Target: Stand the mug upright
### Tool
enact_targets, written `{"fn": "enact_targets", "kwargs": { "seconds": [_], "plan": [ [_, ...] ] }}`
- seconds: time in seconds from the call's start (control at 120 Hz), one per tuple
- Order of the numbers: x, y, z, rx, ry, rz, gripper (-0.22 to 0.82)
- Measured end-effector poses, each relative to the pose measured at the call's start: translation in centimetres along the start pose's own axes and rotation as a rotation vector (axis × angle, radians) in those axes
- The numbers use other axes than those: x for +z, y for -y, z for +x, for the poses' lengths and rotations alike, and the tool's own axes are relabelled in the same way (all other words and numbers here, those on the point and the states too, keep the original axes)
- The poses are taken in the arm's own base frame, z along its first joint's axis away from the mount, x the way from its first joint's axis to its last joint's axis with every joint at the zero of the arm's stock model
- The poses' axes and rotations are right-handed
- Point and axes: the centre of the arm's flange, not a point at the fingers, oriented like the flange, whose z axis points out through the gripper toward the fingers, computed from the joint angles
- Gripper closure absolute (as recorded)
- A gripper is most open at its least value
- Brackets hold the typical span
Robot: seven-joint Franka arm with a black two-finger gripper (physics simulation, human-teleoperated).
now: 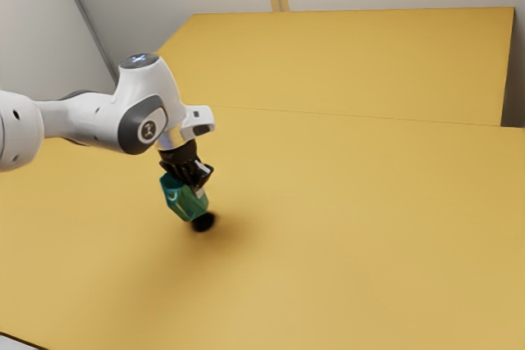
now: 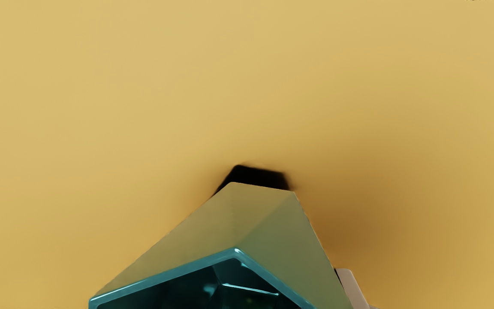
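Just above tbl. (image 1: 353, 227), green mug (image 1: 184, 197) hangs tilted, mouth (image 2: 187, 285) toward exterior view's left, gripper (image 1: 194, 187) clamped on it. Risk: release at this tilt prob. topples it; lowering it askew could twist it in grip.
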Motion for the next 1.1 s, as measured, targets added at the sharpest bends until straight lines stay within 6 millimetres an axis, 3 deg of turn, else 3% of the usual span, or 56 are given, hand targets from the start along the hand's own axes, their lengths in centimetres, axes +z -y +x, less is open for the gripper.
{"fn": "enact_targets", "kwargs": {
  "seconds": [0.4,0.933,1.1],
  "plan": [
    [1.7,-1.5,-0.5,-0.081,0.002,0.001,0.78],
    [4.2,-1.3,-0.2,-0.164,0.026,-0.001,0.78],
    [4.6,-1.3,0.0,-0.174,0.022,-0.006,0.56]
  ]
}}
